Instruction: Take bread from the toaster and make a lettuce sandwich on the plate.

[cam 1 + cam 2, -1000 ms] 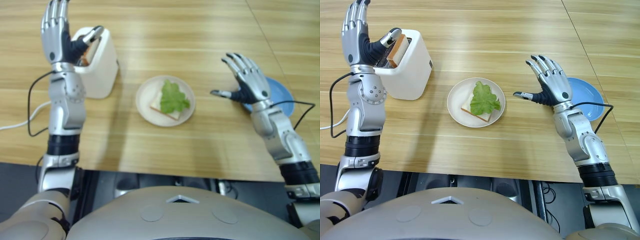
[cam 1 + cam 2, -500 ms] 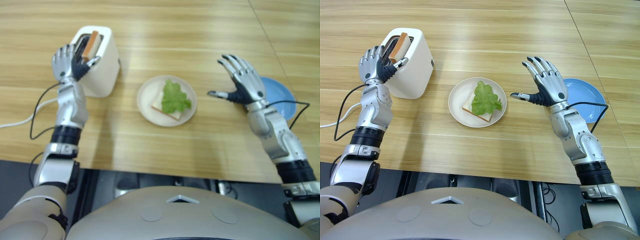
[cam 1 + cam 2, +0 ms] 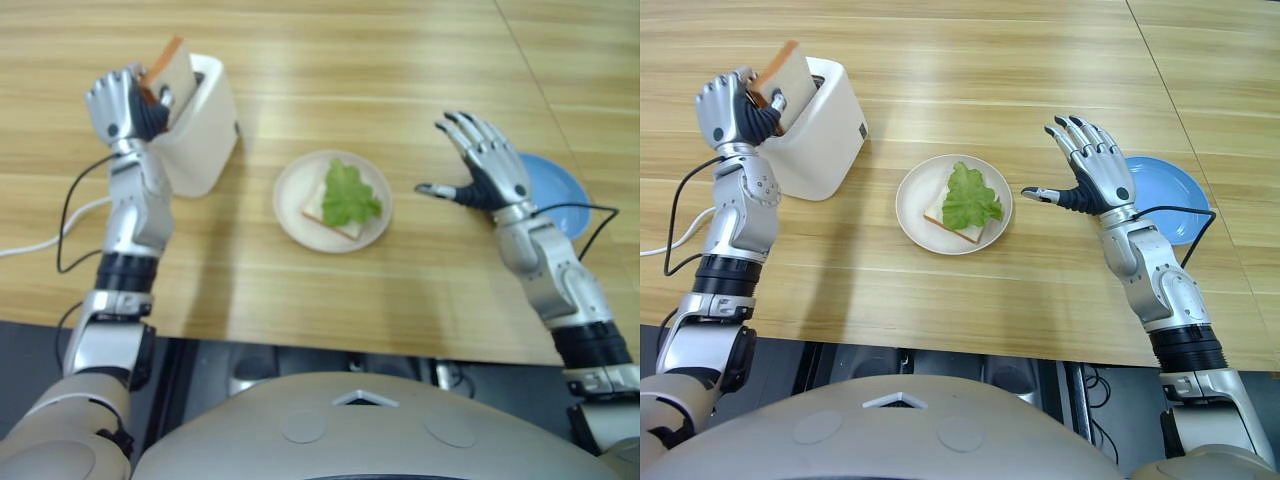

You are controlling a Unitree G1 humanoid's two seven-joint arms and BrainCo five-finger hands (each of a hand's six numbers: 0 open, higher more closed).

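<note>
bread (image 3: 775,72): two slices; one tilted over the toaster (image 3: 825,140) slot, second slice (image 3: 937,212) on the white plate (image 3: 910,215) under the lettuce (image 3: 968,200).
left hand (image 3: 735,105): fingers (image 3: 728,92) curled tight around the raised bread's lower end.
right hand (image 3: 1095,175): fingers spread wide, holding nothing, above the surface (image 3: 990,80) between white plate and blue plate (image 3: 1180,185).
counts: one toaster, one lettuce leaf, two plates.

Left hand (image 3: 728,108) grips bread slice (image 3: 774,70) above toaster (image 3: 820,125).
</note>
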